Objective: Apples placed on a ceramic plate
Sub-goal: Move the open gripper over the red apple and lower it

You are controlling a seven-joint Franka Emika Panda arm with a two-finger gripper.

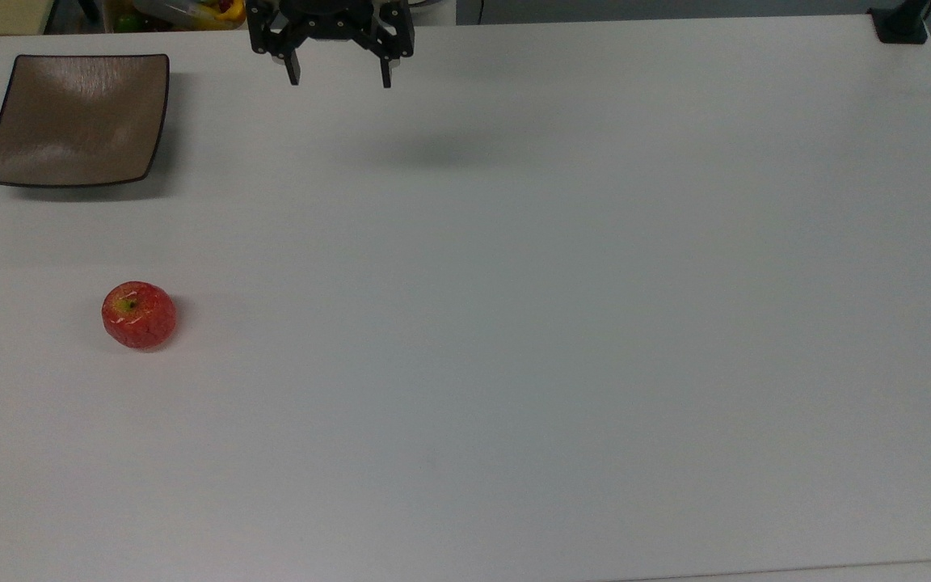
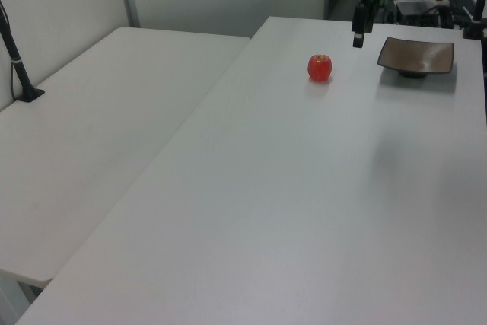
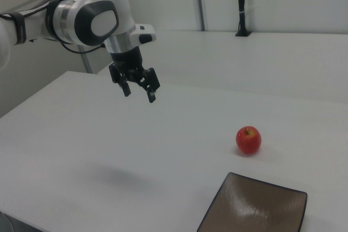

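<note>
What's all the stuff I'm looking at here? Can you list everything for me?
apple: one, glossy red with a yellow-green patch at the stem, standing on the bare table at the top view's left, apart from the plate.
ceramic plate: one, square, brown with a dark rim, nothing on it, near the top view's upper left corner.
table: one, white, under everything; a second white table stands beside it at the left view's left.
black post: one, clamped upright at the second table's far edge in the left view.
robot arm: one, white and grey, coming in from the right view's left.
gripper: one, black, open, holding nothing, hanging above the table at the top view's upper edge.
</note>
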